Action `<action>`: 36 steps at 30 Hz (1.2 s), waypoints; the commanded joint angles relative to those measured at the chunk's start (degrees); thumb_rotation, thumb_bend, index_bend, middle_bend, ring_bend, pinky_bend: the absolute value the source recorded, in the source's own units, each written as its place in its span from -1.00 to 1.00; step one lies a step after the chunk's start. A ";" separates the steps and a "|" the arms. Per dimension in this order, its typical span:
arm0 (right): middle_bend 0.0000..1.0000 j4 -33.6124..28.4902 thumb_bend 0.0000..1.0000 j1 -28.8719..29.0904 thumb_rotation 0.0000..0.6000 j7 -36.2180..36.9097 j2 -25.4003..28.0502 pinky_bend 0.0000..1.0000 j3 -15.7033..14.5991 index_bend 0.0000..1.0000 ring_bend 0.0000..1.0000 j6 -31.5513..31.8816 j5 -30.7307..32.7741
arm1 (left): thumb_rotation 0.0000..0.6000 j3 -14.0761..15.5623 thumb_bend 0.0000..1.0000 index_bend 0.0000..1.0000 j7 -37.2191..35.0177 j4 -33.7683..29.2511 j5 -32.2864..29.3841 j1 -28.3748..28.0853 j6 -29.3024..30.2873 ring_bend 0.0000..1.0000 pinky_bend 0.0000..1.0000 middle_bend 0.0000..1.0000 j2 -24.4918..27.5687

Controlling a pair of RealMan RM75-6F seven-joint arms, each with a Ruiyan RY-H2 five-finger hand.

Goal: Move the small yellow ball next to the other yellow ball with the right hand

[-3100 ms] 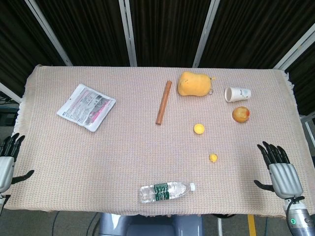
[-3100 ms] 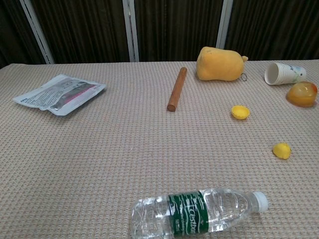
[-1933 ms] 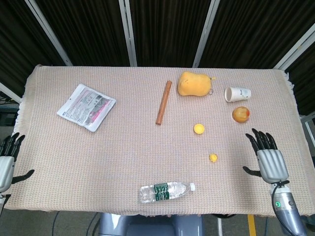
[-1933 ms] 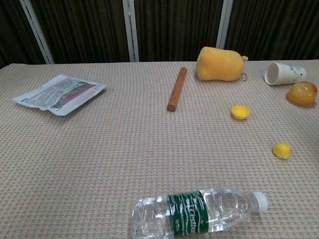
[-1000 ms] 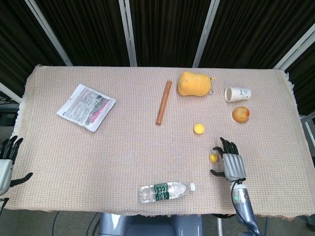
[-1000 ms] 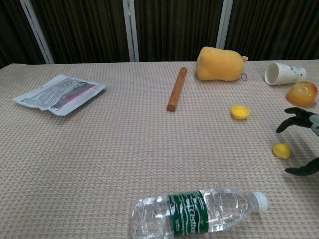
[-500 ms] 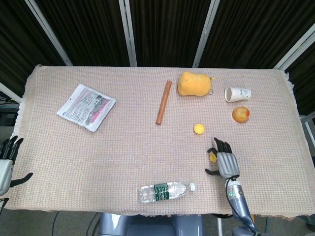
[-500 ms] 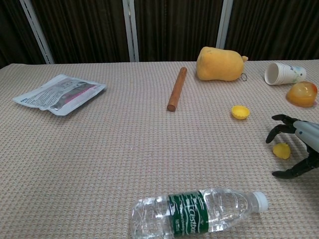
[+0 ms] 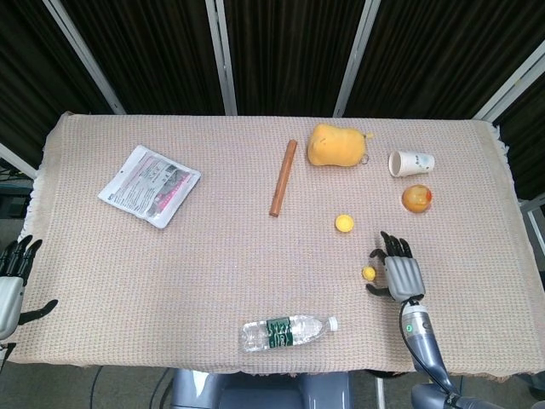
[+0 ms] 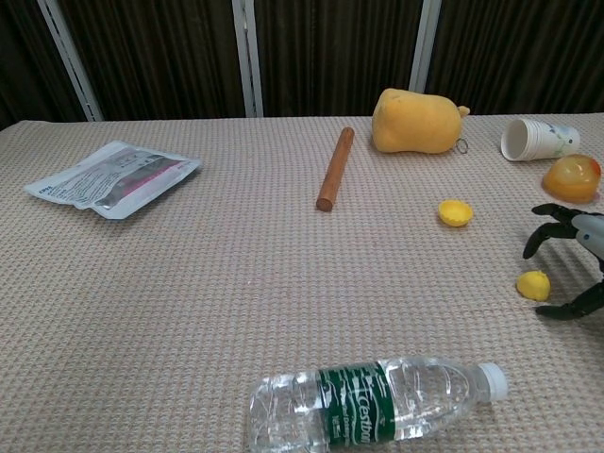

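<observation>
Retreat step — right robot hand (image 9: 402, 274) open, fingers spread just right of small yellow ball (image 9: 368, 273), not gripping. Ball on worktop (image 9: 213, 256), apart from other yellow ball (image 9: 343, 223). Next: draw hand farther back from it.

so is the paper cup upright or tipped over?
Tipped over. The paper cup lies on its side on the cloth, open mouth facing the plush toy, its rim seen as an oval in the chest view.
</observation>
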 commanded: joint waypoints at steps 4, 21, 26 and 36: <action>-1.00 0.17 -0.68 0.58 1.00 -0.63 0.65 -1.00 0.35 -0.18 -1.00 -1.28 1.10 | 1.00 -0.01 -1.00 -1.00 -0.14 0.02 -0.07 0.03 -0.06 -1.00 -0.62 -1.00 0.01; -1.00 -1.29 -0.67 1.06 1.00 -3.06 1.57 -1.00 0.09 0.05 -1.00 -1.94 2.98 | 1.00 -0.12 -1.00 -1.00 -0.50 0.16 -0.15 0.17 0.05 -1.00 -0.62 -1.00 0.01; -1.00 -1.99 -0.67 1.04 1.00 -3.07 2.35 -1.00 0.04 0.08 -1.00 -1.76 3.01 | 1.00 -0.11 -1.00 -1.00 -0.37 0.16 -0.05 0.17 0.12 -1.00 -0.62 -1.00 0.00; -1.00 -5.48 -0.67 0.85 1.00 -3.21 5.37 -1.00 0.19 0.08 -1.00 -0.58 2.47 | 1.00 -0.18 -1.00 -1.00 -0.27 0.07 -0.10 0.22 0.19 -1.00 -0.63 -1.00 0.03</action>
